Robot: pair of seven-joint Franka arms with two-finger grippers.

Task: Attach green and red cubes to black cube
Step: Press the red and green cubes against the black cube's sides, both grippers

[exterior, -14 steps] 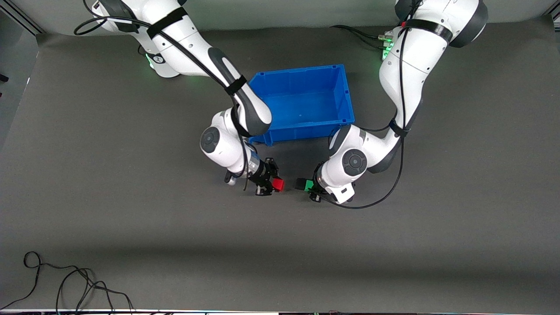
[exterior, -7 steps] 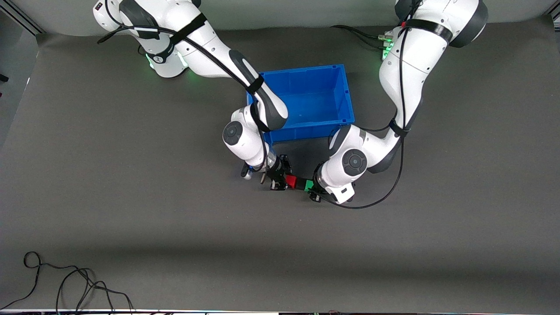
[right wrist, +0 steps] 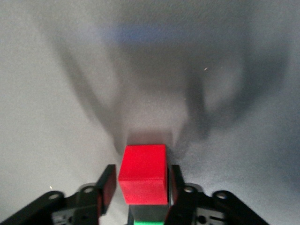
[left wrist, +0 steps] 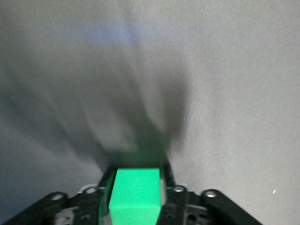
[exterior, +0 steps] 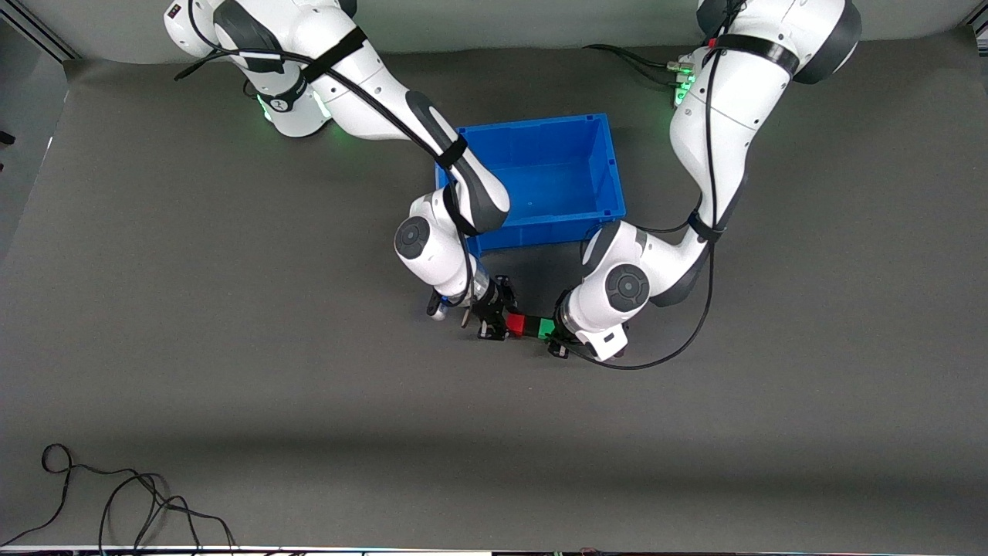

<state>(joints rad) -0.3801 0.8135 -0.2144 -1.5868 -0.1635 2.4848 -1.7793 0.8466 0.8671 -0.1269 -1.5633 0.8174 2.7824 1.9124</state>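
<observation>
My right gripper (exterior: 500,320) sits at the red cube (exterior: 515,324), its jaws a sliver clear of the cube's sides in the wrist view. My left gripper (exterior: 556,333) is round the green cube (exterior: 546,328); whether it grips, I cannot tell. Between them is the black cube (right wrist: 147,212), touching both: red at its nine o'clock, green at three. The row lies at six o'clock from the blue bin (exterior: 540,225), just near it.

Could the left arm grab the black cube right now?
Probably not: the black cube sits sandwiched between the red cube and the green cube, the left gripper at the green end, the right gripper at the red end.
</observation>
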